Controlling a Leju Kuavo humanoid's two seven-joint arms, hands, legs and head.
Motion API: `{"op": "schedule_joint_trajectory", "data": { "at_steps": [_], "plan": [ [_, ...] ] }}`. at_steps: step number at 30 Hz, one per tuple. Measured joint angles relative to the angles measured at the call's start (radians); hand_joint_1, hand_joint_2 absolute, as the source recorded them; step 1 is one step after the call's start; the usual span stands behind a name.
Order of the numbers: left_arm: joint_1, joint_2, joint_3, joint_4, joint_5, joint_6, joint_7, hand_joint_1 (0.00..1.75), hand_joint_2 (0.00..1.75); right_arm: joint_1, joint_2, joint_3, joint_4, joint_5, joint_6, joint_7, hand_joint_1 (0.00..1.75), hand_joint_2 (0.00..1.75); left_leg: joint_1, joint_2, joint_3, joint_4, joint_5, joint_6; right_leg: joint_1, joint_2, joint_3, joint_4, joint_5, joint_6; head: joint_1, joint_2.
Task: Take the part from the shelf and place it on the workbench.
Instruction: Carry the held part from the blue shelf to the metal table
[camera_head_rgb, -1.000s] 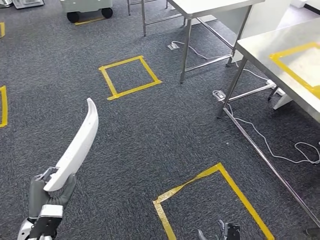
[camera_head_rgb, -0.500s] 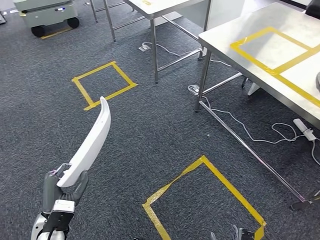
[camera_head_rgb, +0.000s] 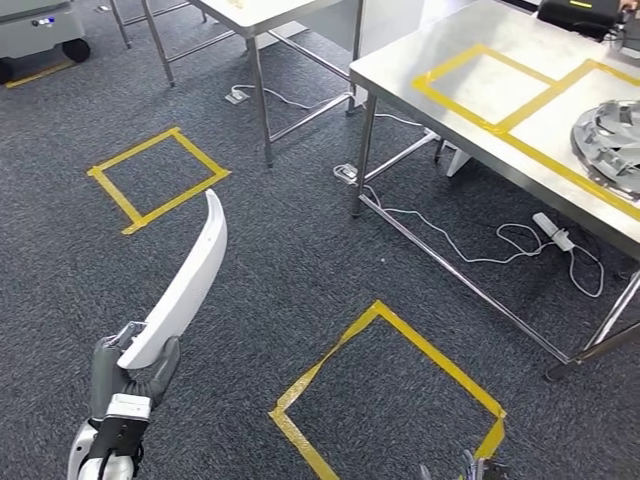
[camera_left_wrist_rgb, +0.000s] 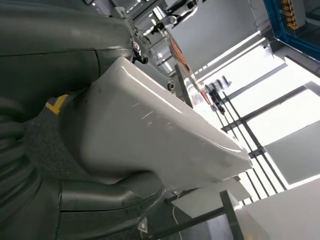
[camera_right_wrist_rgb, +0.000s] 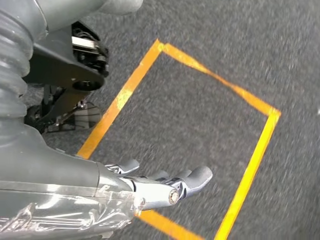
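A long, curved white part (camera_head_rgb: 185, 285) slants up from my left hand (camera_head_rgb: 124, 375), which grips its lower end at the lower left of the head view. In the left wrist view the part (camera_left_wrist_rgb: 151, 135) lies across the hand (camera_left_wrist_rgb: 94, 200), thumb on one side and fingers on the other. The steel workbench (camera_head_rgb: 521, 30), marked with yellow tape rectangles, stands at the upper right, well away from the part. My right hand (camera_right_wrist_rgb: 162, 187) hangs low over the carpet, fingers stretched out and holding nothing; its tips (camera_head_rgb: 468, 468) show at the bottom edge of the head view.
A silver ring-shaped metal piece (camera_head_rgb: 611, 135) lies on the workbench's right side. A second steel table (camera_head_rgb: 249, 10) stands behind. Yellow tape squares (camera_head_rgb: 158, 175) (camera_head_rgb: 385, 390) mark the grey carpet. Cables and a power strip (camera_head_rgb: 551, 230) lie under the workbench. A wheeled cart (camera_head_rgb: 38, 25) is far left.
The camera has turned right, so the floor squares and tables slid left and more of the workbench came into view. The left hand still grips the white part.
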Motion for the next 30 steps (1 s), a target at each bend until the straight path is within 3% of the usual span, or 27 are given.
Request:
{"op": "schedule_joint_trajectory", "data": {
  "at_steps": [2, 4, 7, 9, 11, 12, 13, 14, 16, 18, 20, 22, 24, 26, 28, 29, 30],
  "plan": [
    [-0.001, 0.000, 0.000, 0.000, 0.003, -0.001, 0.000, 1.75, 1.75, -0.002, 0.000, 0.000, 0.000, 0.002, 0.000, 0.000, 0.00, 1.75, -0.003, 0.018, 0.008, 0.001, -0.006, -0.007, 0.002, -0.033, 0.082, -0.142, 0.059, -0.003, 0.000, 0.000],
    [-0.001, 0.000, 0.000, 0.000, 0.005, -0.001, 0.000, 1.75, 1.75, -0.007, 0.000, 0.000, 0.000, 0.003, 0.000, 0.000, 0.00, 1.75, -0.007, 0.032, 0.014, 0.002, -0.011, -0.017, 0.006, -0.054, 0.128, -0.220, 0.083, -0.014, -0.002, 0.000],
    [-0.003, 0.000, 0.000, 0.000, 0.005, -0.002, 0.000, 1.75, 1.75, -0.007, 0.000, 0.000, 0.000, 0.004, 0.000, 0.000, 0.00, 1.75, -0.005, 0.045, 0.019, 0.001, -0.015, -0.034, 0.009, -0.028, 0.127, -0.227, 0.086, -0.033, -0.004, 0.000],
    [-0.004, 0.000, 0.000, 0.000, 0.005, -0.002, 0.000, 1.75, 1.75, -0.008, 0.000, 0.000, 0.000, 0.005, -0.001, 0.000, 0.00, 1.75, -0.001, 0.016, 0.004, 0.041, -0.046, -0.045, 0.004, -0.009, 0.129, -0.233, 0.091, -0.046, -0.008, 0.000],
    [-0.003, 0.001, 0.000, 0.000, 0.008, -0.002, 0.000, 1.75, 1.75, -0.012, 0.000, -0.001, 0.000, 0.007, -0.001, -0.001, 0.00, 1.75, 0.000, -0.025, -0.053, 0.158, -0.107, -0.050, 0.000, 0.012, 0.129, -0.234, 0.092, -0.053, -0.013, 0.000],
    [-0.002, 0.002, 0.001, 0.000, 0.011, -0.003, 0.000, 1.75, 1.75, -0.013, 0.000, -0.001, 0.000, 0.008, -0.001, -0.001, 0.00, 1.75, 0.000, -0.034, -0.087, 0.223, -0.132, -0.052, 0.000, 0.023, 0.128, -0.234, 0.093, -0.055, -0.014, 0.000],
    [-0.002, 0.003, 0.002, 0.000, 0.015, -0.003, 0.000, 1.75, 1.75, -0.013, 0.000, -0.001, 0.000, 0.010, -0.002, -0.001, 0.00, 1.75, 0.000, -0.039, -0.113, 0.269, -0.142, -0.052, 0.000, 0.034, 0.128, -0.234, 0.093, -0.055, -0.015, 0.000],
    [-0.002, 0.004, 0.003, 0.000, 0.020, -0.003, 0.000, 1.75, 1.75, -0.013, 0.000, -0.001, 0.000, 0.013, -0.003, -0.001, 0.00, 1.75, 0.000, -0.041, -0.122, 0.278, -0.131, -0.052, -0.001, 0.046, 0.128, -0.234, 0.093, -0.055, -0.015, 0.000],
    [-0.002, 0.006, 0.004, 0.000, 0.032, -0.006, 0.000, 1.75, 1.75, -0.014, 0.000, -0.001, 0.002, 0.020, -0.006, -0.001, 0.00, 1.75, 0.003, -0.052, -0.085, 0.190, -0.063, -0.051, -0.004, 0.072, 0.129, -0.233, 0.094, -0.051, -0.015, 0.000],
    [-0.002, 0.011, 0.005, -0.001, 0.044, -0.010, 0.000, 1.75, 1.75, -0.019, 0.001, -0.001, 0.004, 0.029, -0.012, -0.001, 0.00, 1.75, 0.010, -0.097, -0.025, 0.062, -0.009, -0.052, -0.004, 0.097, 0.126, -0.230, 0.095, -0.042, -0.016, 0.000],
    [-0.002, 0.015, 0.008, -0.002, 0.056, -0.014, 0.000, 1.75, 1.75, -0.025, 0.002, 0.001, 0.007, 0.041, -0.016, -0.001, 0.00, 1.75, 0.014, -0.127, -0.004, 0.009, -0.001, -0.047, -0.005, 0.117, 0.117, -0.229, 0.099, -0.028, -0.016, 0.000],
    [-0.001, 0.019, 0.012, -0.006, 0.071, -0.013, 0.000, 1.75, 1.75, -0.028, 0.003, 0.005, 0.016, 0.057, -0.021, 0.000, 0.00, 1.75, 0.011, -0.111, -0.003, 0.005, 0.002, -0.034, -0.009, 0.126, 0.110, -0.234, 0.105, -0.016, -0.015, 0.000],
    [0.003, 0.024, 0.020, -0.016, 0.095, -0.011, 0.000, 1.75, 1.75, -0.034, 0.009, 0.011, 0.028, 0.080, -0.032, 0.000, 0.00, 1.75, 0.012, -0.089, -0.001, 0.001, 0.004, -0.020, -0.006, 0.081, 0.090, -0.204, 0.085, -0.007, -0.008, 0.000],
    [0.013, 0.034, 0.035, -0.028, 0.120, -0.012, 0.000, 1.75, 1.75, -0.049, 0.022, 0.018, 0.040, 0.098, -0.048, 0.000, 0.00, 1.75, 0.009, -0.063, -0.001, 0.000, 0.003, -0.010, -0.003, 0.022, 0.035, -0.090, 0.025, -0.003, 0.001, 0.000],
    [0.021, 0.046, 0.052, -0.035, 0.137, -0.017, 0.000, 1.75, 1.75, -0.060, 0.033, 0.025, 0.052, 0.107, -0.059, 0.000, 0.00, 1.75, 0.005, -0.038, 0.000, 0.000, 0.001, -0.007, -0.005, 0.006, -0.024, 0.038, -0.025, -0.001, 0.002, 0.000],
    [0.022, 0.051, 0.058, -0.037, 0.140, -0.023, 0.000, 1.75, 1.75, -0.063, 0.036, 0.028, 0.056, 0.109, -0.061, 0.000, 0.00, 1.75, 0.004, -0.030, 0.001, 0.000, 0.000, -0.006, -0.006, 0.005, -0.033, 0.061, -0.026, -0.001, 0.002, 0.000],
    [0.022, 0.054, 0.063, -0.037, 0.142, -0.032, 0.000, 1.75, 1.75, -0.064, 0.037, 0.030, 0.060, 0.109, -0.060, 0.000, 0.00, 1.75, 0.004, -0.025, 0.002, 0.000, -0.001, -0.007, -0.007, 0.004, -0.018, 0.040, -0.007, -0.002, 0.002, 0.000]
  ]
}}
